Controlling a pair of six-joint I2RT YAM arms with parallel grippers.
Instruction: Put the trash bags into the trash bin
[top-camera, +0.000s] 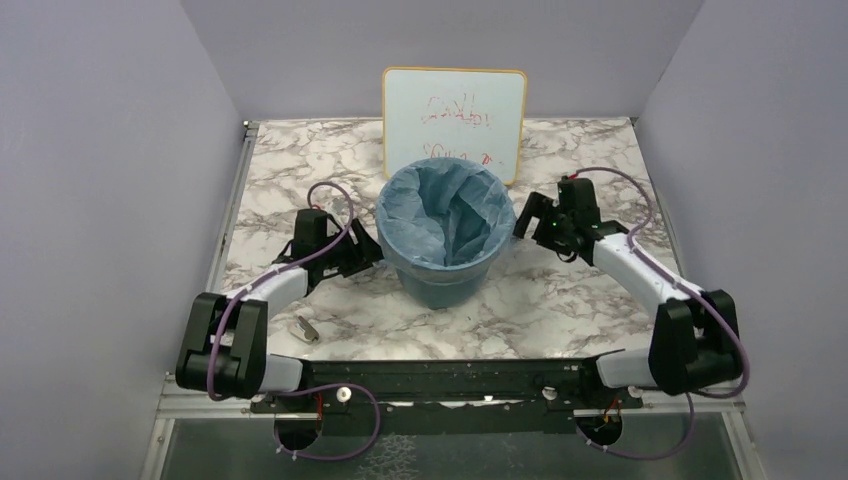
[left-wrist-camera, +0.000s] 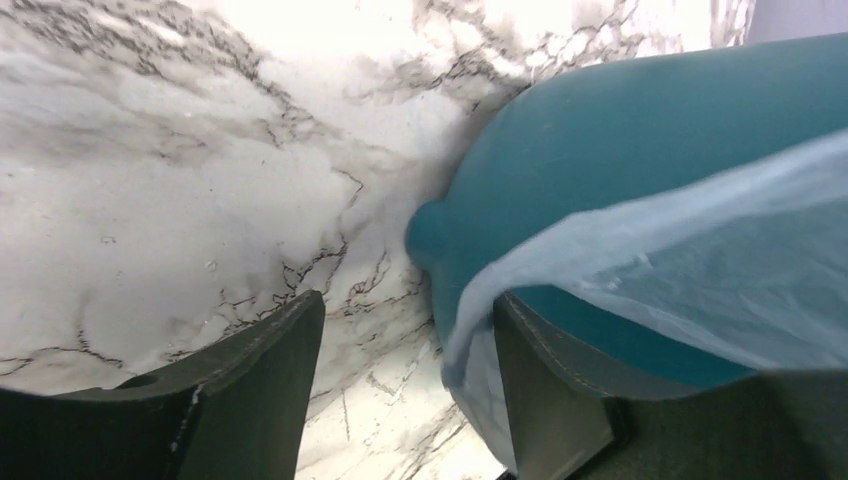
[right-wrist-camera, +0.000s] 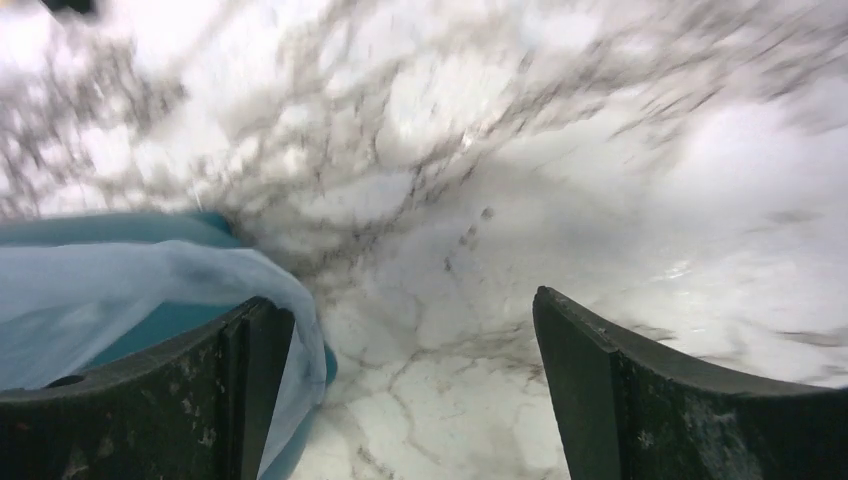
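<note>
Bag (top-camera: 445, 215) sits inside bin (top-camera: 442, 280) at table (top-camera: 560, 300) centre, edge folded over rim all round; looks nearly done. Left gripper (left-wrist-camera: 405, 385) at bin's 9 o'clock, jaws spread, nothing pinched. Right gripper (right-wrist-camera: 410, 385) at 3 o'clock, jaws wide, empty. Left: maybe tidying overhang.

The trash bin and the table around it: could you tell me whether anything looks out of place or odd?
One stray item: a small greyish object lies on the marble table near the left arm, too small to identify. The trash bin stands upright, the light-blue bag lining it and draped over its rim.
</note>
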